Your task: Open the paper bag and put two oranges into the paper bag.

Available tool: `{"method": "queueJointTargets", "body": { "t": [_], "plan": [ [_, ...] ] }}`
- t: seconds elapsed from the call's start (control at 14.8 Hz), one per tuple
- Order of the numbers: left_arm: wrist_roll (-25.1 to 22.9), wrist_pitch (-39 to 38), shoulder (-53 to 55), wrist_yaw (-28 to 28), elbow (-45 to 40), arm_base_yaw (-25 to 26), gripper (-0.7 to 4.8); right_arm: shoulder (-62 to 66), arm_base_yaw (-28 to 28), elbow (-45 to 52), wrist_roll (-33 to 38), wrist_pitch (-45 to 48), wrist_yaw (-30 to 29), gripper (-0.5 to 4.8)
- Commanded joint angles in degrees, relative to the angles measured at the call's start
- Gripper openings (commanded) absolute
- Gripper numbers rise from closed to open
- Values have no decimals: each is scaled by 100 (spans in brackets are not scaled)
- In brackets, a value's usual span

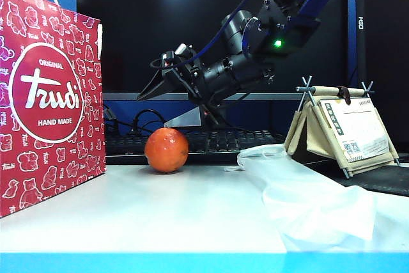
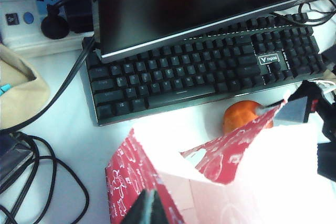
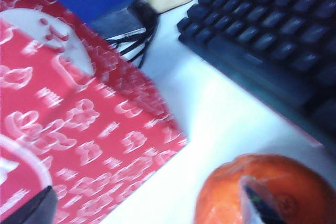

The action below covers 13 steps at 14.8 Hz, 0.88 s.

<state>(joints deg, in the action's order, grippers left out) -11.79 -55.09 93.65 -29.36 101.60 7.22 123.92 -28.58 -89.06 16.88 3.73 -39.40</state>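
Note:
The red paper bag [image 1: 51, 100] with white bear outlines stands at the left, and its mouth [image 2: 220, 182] is held open. My left gripper [image 2: 148, 209] is shut on the bag's rim and is hidden in the exterior view. Glare washes out the bag's inside. One orange [image 1: 166, 149] lies on the white table just right of the bag, in front of the keyboard. My right gripper [image 1: 167, 103] hangs open right above it, pointing toward the bag. In the right wrist view one fingertip [image 3: 260, 199] overlaps the orange [image 3: 283, 182]; the other finger [image 3: 31, 208] is beside the bag [image 3: 79, 119].
A black keyboard [image 1: 223, 140] and a monitor [image 2: 199, 9] stand behind the orange. A translucent white plastic bag [image 1: 307, 190] lies at the right front, with a small beige tent-like stand [image 1: 339, 132] behind it. A power strip [image 2: 31, 19] and cables [image 2: 31, 182] lie beside the bag.

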Motion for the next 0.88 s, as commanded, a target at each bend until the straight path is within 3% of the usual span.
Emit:
{"method": "queueJointTargets", "body": {
  "t": [0.07,0.47,0.67,0.88],
  "plan": [
    [-31,59,-15,-42,11,11,-5,177,-17,111,-4,-1182,415,479],
    [-35,120,-15,-42,11,11,-5,177,-37,111,-258,-2664,343,479],
    [-44,129,-15,-42,11,11,-5,162,-22,111,-776,-3150,1019,479],
    [-42,168,-15,-42,11,11,-5,151,-20,109,-846,-3158,1305,479]
  ]
}}
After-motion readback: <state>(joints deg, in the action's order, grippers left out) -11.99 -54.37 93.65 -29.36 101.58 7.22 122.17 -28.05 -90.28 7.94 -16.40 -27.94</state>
